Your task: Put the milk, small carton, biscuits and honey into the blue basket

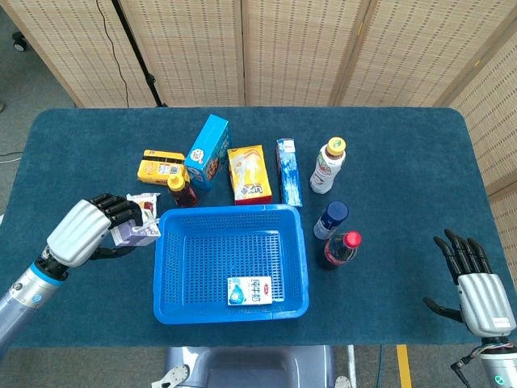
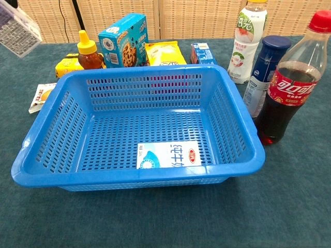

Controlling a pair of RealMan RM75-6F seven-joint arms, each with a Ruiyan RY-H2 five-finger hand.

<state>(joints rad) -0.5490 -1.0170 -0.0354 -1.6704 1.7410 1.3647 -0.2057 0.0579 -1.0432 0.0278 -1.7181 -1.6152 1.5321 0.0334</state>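
Note:
My left hand grips the small purple-and-white carton, lifted off the table just left of the blue basket. In the chest view the carton hangs tilted at the top left, above the basket. The milk carton lies flat inside the basket near its front wall, also in the chest view. The blue biscuit box and the honey bottle stand behind the basket. My right hand is held open above the table's near right edge.
A snack packet lies at the basket's back left corner. Behind it are a yellow box, a yellow bag and a narrow blue box. A peach drink, a blue bottle and a cola bottle stand right of the basket.

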